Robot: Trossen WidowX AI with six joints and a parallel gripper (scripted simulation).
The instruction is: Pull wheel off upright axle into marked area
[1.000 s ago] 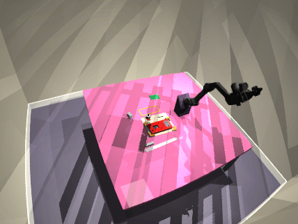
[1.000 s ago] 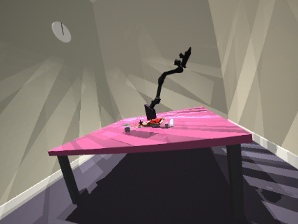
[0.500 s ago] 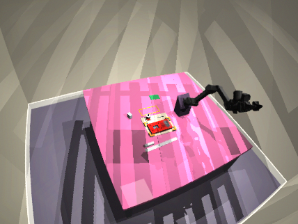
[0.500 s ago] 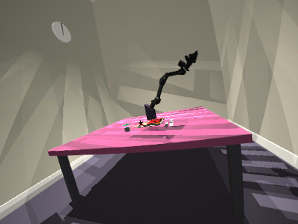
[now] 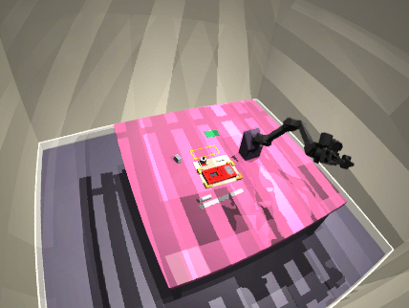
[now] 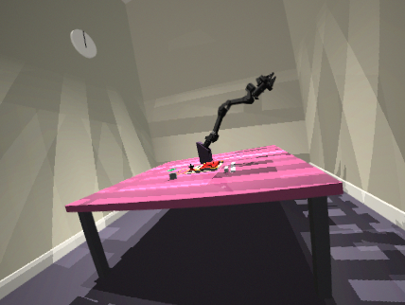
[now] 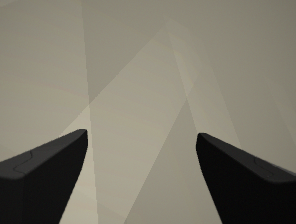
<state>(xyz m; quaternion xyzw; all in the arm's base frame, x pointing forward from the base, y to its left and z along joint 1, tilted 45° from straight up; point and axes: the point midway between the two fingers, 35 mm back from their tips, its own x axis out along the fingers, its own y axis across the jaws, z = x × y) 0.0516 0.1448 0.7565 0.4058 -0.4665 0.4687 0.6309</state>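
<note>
My gripper is open, with nothing between its fingers. It is raised high, off to the side of the table and far from the parts, and its wrist view shows only wall. A small dark piece with a white spot, which appears to be the wheel on its axle, stands at the cream board's corner; it also shows in the exterior view. It is too small to tell wheel from axle. The marked area is a thin yellow outline on the table, just behind that corner.
The pink table holds a red plate on the cream board, a green patch behind the outline, a grey block beside it, and a long white bar in front. The arm's dark base stands beside the board.
</note>
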